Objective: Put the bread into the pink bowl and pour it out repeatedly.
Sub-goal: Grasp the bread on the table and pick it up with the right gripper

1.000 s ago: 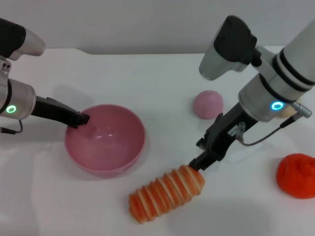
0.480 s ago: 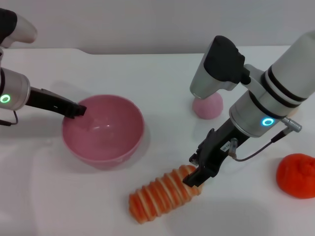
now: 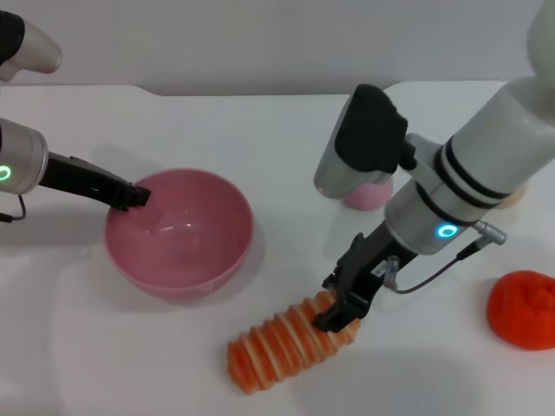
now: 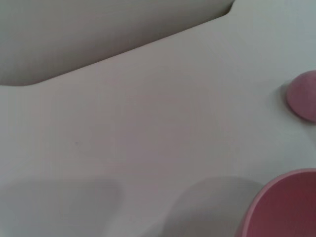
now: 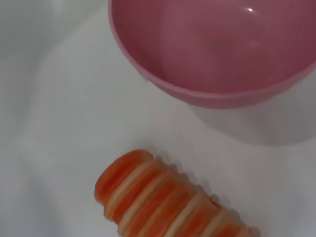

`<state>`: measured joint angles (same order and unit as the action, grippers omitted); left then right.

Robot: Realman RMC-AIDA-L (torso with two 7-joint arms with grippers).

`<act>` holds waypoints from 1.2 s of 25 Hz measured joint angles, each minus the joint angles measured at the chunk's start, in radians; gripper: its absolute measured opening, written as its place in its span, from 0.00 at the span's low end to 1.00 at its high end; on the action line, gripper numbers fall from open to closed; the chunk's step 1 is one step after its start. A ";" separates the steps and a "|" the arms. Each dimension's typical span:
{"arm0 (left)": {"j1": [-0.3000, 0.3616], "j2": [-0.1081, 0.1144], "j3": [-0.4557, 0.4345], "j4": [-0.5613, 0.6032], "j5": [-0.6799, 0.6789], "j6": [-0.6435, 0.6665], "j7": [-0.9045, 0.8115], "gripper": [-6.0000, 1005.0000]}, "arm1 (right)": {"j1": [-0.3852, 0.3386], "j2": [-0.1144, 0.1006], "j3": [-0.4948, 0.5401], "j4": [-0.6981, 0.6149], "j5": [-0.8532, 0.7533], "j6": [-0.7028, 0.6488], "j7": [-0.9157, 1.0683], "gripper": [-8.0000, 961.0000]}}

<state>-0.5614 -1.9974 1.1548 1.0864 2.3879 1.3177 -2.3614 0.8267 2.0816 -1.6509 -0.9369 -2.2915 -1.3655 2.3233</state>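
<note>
Shifted leftward and lower over the last second: right gripper [image 3: 336, 312], now pressed onto the right end of the bread [image 3: 293, 341], fingers part open and apparently straddling that end, though a closed pinch cannot be confirmed from here. Nudged a little to the left as well — pink bowl [image 3: 179, 235], with the left gripper [image 3: 130, 196] at its far-left rim, fingers drawn narrow and seemingly pinching the rim.

Lying flat on the white table [image 3: 260, 130] just in front of the bowl and slightly to its right, not touching it: the bread, striped orange-and-cream side up, long axis running diagonally. Seen from the right wrist, bread [image 5: 168, 200] and bowl [image 5: 212, 54] near each other with bare table between.

Likely light and somewhat squashy, ridges giving good purchase — little risk of slipping. Best taken across the width, nearer the middle than the tip; held at one end, probably droops or swings on the lift.

Off to the right, unused: small pink ball [image 3: 368, 195], partly hidden behind the arm, and red-orange lump [image 3: 522, 309].
</note>
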 joint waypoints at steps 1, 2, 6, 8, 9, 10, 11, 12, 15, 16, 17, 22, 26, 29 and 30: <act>0.000 0.000 0.000 0.006 0.000 0.005 0.000 0.05 | 0.000 0.000 0.000 0.000 0.000 0.000 0.000 0.63; 0.000 0.000 0.000 0.006 0.000 0.005 0.000 0.05 | 0.000 0.000 -0.006 0.004 0.004 0.006 0.000 0.63; 0.006 -0.001 0.000 0.032 0.001 0.015 -0.001 0.05 | 0.001 0.000 -0.031 0.033 0.025 0.031 0.000 0.63; 0.006 0.000 -0.001 0.043 0.001 0.018 -0.001 0.05 | 0.002 0.000 -0.036 0.046 0.029 0.038 0.000 0.63; 0.006 0.000 -0.001 0.046 0.001 0.019 -0.001 0.05 | 0.003 0.000 -0.037 0.053 0.030 0.039 0.000 0.63; 0.006 0.000 -0.001 0.052 0.001 0.020 -0.001 0.05 | 0.003 0.000 -0.038 0.058 0.030 0.040 0.000 0.63; 0.006 -0.001 -0.001 0.056 0.001 0.022 -0.001 0.05 | 0.003 0.000 -0.038 0.064 0.030 0.042 0.000 0.63; 0.006 -0.002 -0.002 0.059 0.001 0.022 -0.001 0.05 | 0.003 0.000 -0.038 0.069 0.031 0.044 0.000 0.63; 0.004 -0.003 -0.002 0.061 0.001 0.024 -0.001 0.05 | 0.004 0.000 -0.039 0.083 0.031 0.050 0.003 0.62; 0.003 -0.003 -0.002 0.061 0.001 0.025 -0.001 0.05 | 0.004 0.000 -0.039 0.087 0.031 0.051 0.006 0.61; 0.001 -0.003 -0.002 0.061 0.001 0.025 -0.001 0.05 | 0.005 0.000 -0.039 0.091 0.031 0.053 0.009 0.61; -0.001 -0.006 -0.002 0.069 0.001 0.026 -0.001 0.05 | 0.005 0.000 -0.039 0.103 0.031 0.073 0.025 0.58; -0.001 -0.007 -0.002 0.070 0.000 0.027 -0.002 0.05 | 0.001 -0.001 -0.039 0.098 0.025 0.081 0.025 0.56; -0.002 -0.008 -0.002 0.070 0.001 0.027 -0.002 0.05 | 0.000 -0.002 -0.039 0.098 0.022 0.086 0.019 0.54; -0.002 -0.009 -0.002 0.070 0.001 0.027 -0.002 0.05 | 0.000 -0.002 -0.039 0.097 0.022 0.086 0.016 0.52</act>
<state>-0.5629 -2.0062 1.1532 1.1567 2.3884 1.3451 -2.3634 0.8271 2.0796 -1.6902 -0.8404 -2.2698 -1.2796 2.3392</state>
